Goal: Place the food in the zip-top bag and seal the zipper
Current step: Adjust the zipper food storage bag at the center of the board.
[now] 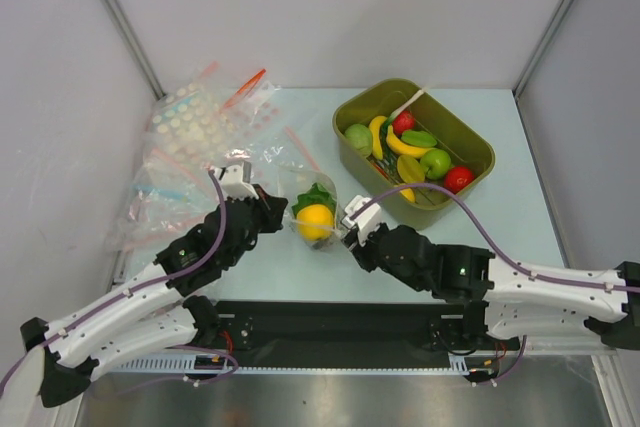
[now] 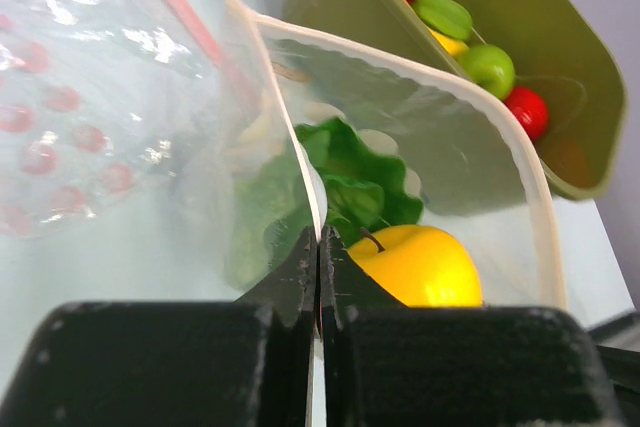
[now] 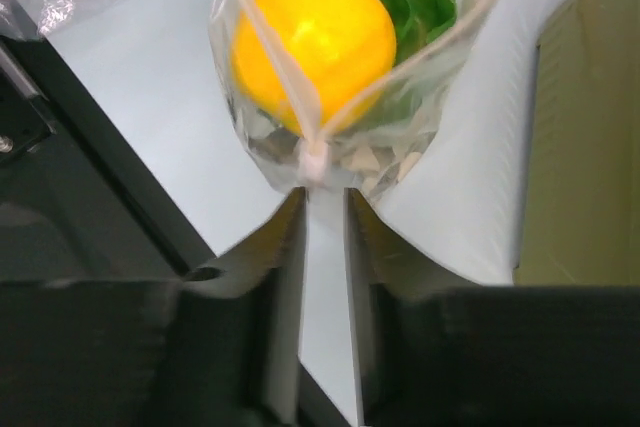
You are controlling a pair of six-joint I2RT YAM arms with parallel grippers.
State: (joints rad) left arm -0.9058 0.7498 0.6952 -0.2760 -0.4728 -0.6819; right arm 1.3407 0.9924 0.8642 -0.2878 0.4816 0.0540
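Observation:
The zip-top bag [image 1: 314, 209] stands on the table between my two grippers with its mouth open. The green lettuce [image 1: 316, 194] and the yellow fruit [image 1: 315, 219] are inside it. My left gripper [image 1: 279, 210] is shut on the bag's left zip edge; in the left wrist view its jaws [image 2: 320, 235] pinch the colourless zipper [image 2: 500, 122], with the lettuce [image 2: 365, 182] and fruit [image 2: 420, 262] just behind. My right gripper [image 1: 351, 234] is at the bag's right end. In the right wrist view its fingers [image 3: 323, 193] are slightly apart, and the zipper's end [image 3: 315, 159] sits just past the tips.
An olive bin [image 1: 452, 122] at the back right holds bananas and red and green fruit. A pile of clear bags with pink and red strips [image 1: 190, 142] lies at the back left. A black base plate [image 1: 330, 322] runs along the near edge.

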